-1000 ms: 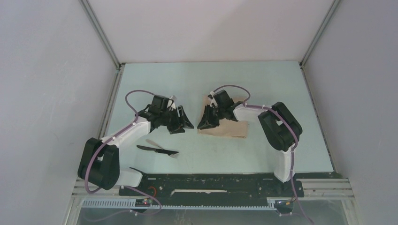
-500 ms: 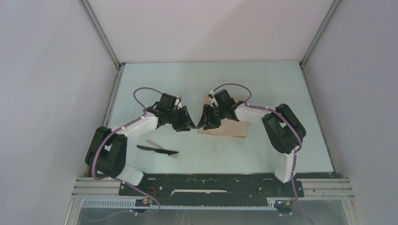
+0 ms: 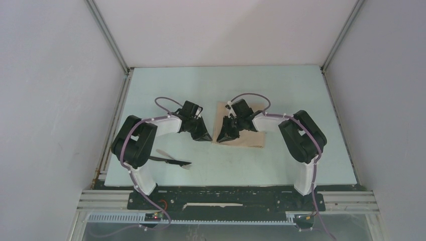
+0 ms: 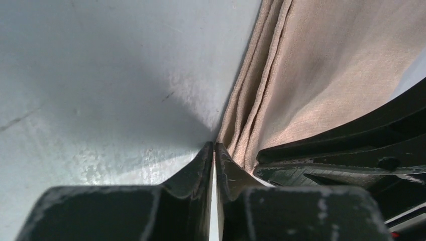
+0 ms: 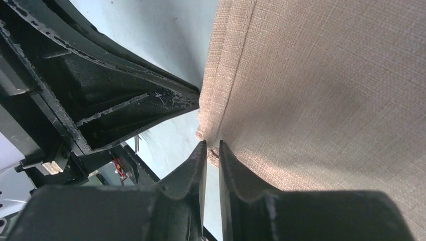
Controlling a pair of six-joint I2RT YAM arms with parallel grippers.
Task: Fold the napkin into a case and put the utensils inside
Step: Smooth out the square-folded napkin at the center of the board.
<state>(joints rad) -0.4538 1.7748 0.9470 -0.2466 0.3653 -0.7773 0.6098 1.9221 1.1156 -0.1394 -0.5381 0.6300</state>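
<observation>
Tan folded napkin lies mid-table, its left hem nipped by the right gripper, while the left gripper, jaws nearly together beside that hem, may have caught nothing, so a one-sided lift could pull the folds open.

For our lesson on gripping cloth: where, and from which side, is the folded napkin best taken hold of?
Probably pinch the napkin at its stacked left edge, close to the near corner, coming in low from the left: the cloth lies flat, and its folds stand apart there.
</observation>
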